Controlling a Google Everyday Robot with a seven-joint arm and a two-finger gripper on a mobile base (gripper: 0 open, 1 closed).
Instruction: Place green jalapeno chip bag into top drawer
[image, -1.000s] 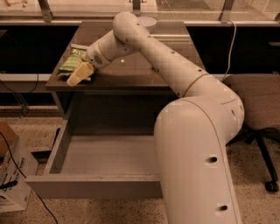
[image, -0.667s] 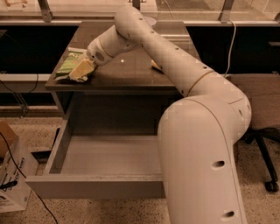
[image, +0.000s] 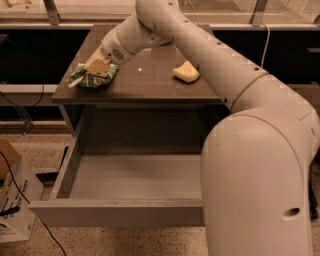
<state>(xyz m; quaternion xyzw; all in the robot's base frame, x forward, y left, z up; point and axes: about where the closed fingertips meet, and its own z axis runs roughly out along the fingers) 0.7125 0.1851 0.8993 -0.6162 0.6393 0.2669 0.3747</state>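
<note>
The green jalapeno chip bag (image: 91, 77) is a crinkly green bag with a white end, at the front left corner of the brown table (image: 150, 87). My gripper (image: 98, 67) is right on top of the bag and shut on its upper edge, with the bag at or just above the tabletop. The top drawer (image: 120, 212) stands pulled fully out below the table. Its light grey inside (image: 135, 175) has nothing in it. My white arm (image: 200, 55) reaches over the table from the right.
A yellow sponge (image: 186, 72) lies on the right half of the table. A cardboard box (image: 12, 200) and cables sit on the floor to the left of the drawer. My big white arm base (image: 260, 190) fills the lower right, next to the drawer's right end.
My gripper has moved up and a little to the right at the bag. The arm has swung clear of the sponge, which now shows. The drawer has not moved.
</note>
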